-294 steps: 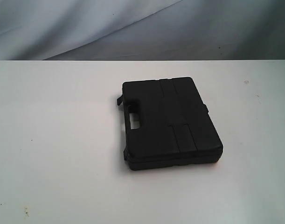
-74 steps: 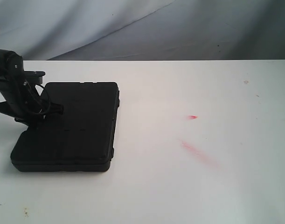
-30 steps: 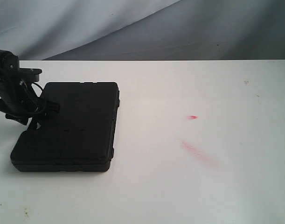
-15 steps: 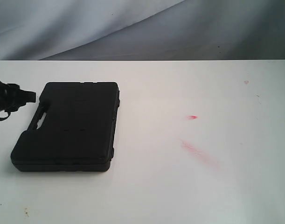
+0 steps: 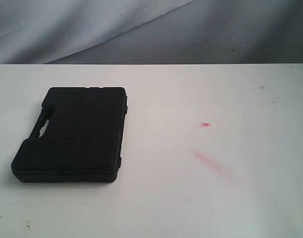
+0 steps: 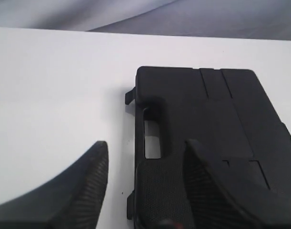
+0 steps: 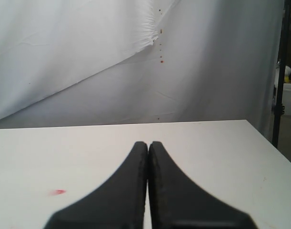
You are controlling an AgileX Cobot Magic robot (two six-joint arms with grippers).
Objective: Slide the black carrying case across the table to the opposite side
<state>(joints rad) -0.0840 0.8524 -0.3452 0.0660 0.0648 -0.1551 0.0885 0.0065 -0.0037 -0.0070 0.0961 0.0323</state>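
Note:
The black case [image 5: 72,134] lies flat on the left part of the white table [image 5: 191,198], its handle slot [image 5: 42,125] toward the left edge. Neither gripper shows in the exterior view. In the left wrist view my left gripper [image 6: 146,143] is open and is drawn back beyond the case's handle end [image 6: 152,138]; the case [image 6: 216,119] lies in front of it, held by nothing. One finger [image 6: 90,181] shows in front of bare table, the other [image 6: 205,181] in front of the lid. My right gripper [image 7: 148,144] is shut and empty above bare table, away from the case.
Red smears mark the table right of the middle: a small one [image 5: 205,124] and a longer streak [image 5: 211,162]; one shows in the right wrist view [image 7: 57,192]. A grey-white cloth backdrop [image 5: 151,29] hangs behind the far edge.
The left arm, which stood at the case's handle end a second ago, has drawn back off the left edge of the exterior view. The case has stayed where it was.

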